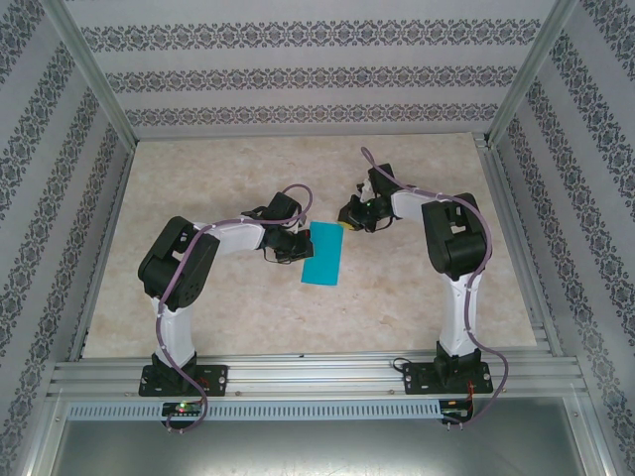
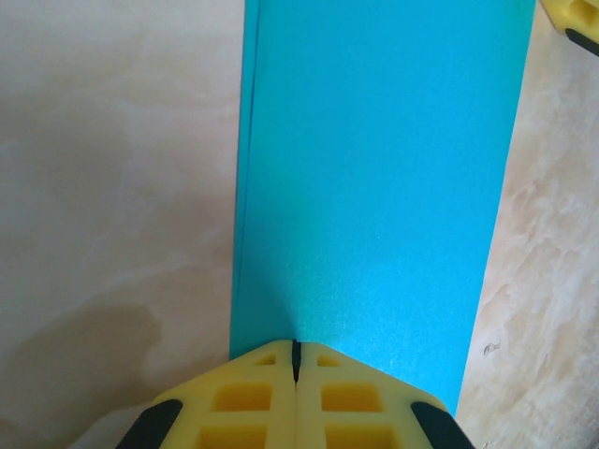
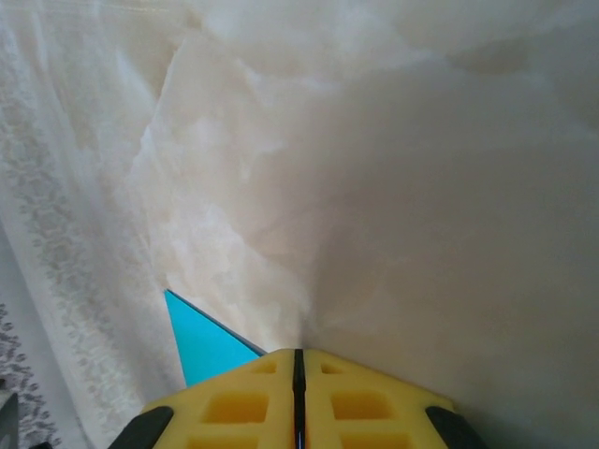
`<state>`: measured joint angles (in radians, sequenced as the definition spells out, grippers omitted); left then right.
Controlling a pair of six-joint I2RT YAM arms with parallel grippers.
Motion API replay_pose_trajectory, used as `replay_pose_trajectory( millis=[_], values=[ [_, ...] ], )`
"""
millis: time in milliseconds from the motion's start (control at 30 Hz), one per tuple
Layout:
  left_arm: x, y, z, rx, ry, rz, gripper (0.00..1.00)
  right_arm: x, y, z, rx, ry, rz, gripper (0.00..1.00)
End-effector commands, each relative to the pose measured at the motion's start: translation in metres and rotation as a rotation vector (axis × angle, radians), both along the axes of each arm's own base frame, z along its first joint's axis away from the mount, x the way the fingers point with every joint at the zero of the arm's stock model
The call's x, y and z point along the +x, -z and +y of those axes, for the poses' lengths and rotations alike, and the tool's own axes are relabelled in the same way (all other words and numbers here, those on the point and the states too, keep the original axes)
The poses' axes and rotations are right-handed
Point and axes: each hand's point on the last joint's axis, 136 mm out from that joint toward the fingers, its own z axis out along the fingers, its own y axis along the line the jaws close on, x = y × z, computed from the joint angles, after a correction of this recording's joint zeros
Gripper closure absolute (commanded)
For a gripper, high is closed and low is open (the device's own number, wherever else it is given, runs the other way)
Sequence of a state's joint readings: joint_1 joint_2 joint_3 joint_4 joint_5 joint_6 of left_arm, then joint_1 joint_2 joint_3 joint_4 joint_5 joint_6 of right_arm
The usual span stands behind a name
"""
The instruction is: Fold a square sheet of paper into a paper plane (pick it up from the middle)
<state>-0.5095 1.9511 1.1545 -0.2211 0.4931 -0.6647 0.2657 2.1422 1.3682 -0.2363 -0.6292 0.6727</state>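
Note:
The square sheet of paper (image 1: 323, 255) lies flat on the table, turquoise-blue and doubled over into a long rectangle, not a paper plane. Its two layers show along the left edge (image 2: 241, 187). My left gripper (image 1: 296, 246) is shut, its yellow fingertips (image 2: 296, 344) resting over the near end of the sheet (image 2: 374, 168), most likely with paper between them. My right gripper (image 1: 349, 215) is shut too, just off the sheet's far right corner (image 3: 201, 346); its joined tips (image 3: 298, 354) point at bare table. One of its yellow fingers (image 2: 573, 17) shows beyond the paper.
The marble-patterned tabletop (image 1: 248, 297) stretches all around the paper. Patterned walls (image 1: 298, 79) and aluminium frame posts (image 1: 511, 89) enclose it on three sides. A metal rail (image 1: 317, 372) runs along the near edge by the arm bases.

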Motion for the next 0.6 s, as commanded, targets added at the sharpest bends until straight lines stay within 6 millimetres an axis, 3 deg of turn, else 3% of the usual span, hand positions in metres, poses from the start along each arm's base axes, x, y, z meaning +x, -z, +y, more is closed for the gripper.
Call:
replay_pose_trajectory(
  millis=[0,133,233,467,567],
  values=[
    [-0.033,0.027,0.019,0.105,0.014,0.124,1.00,-0.013,-0.006,-0.012,-0.119,-0.012,0.006,0.91],
    [-0.033,0.024,0.019,0.112,0.016,0.117,1.00,-0.005,-0.057,-0.024,-0.106,0.049,-0.168,0.91],
    [-0.032,0.023,0.020,0.114,0.012,0.114,1.00,-0.015,-0.076,-0.008,0.004,0.024,-0.185,0.89],
    [-0.032,0.022,0.020,0.114,0.013,0.115,1.00,-0.051,-0.044,0.028,0.081,-0.023,-0.077,0.92],
    [-0.033,0.024,0.020,0.113,0.018,0.121,1.00,-0.060,-0.027,0.027,0.069,-0.013,-0.050,0.92]
  ],
)
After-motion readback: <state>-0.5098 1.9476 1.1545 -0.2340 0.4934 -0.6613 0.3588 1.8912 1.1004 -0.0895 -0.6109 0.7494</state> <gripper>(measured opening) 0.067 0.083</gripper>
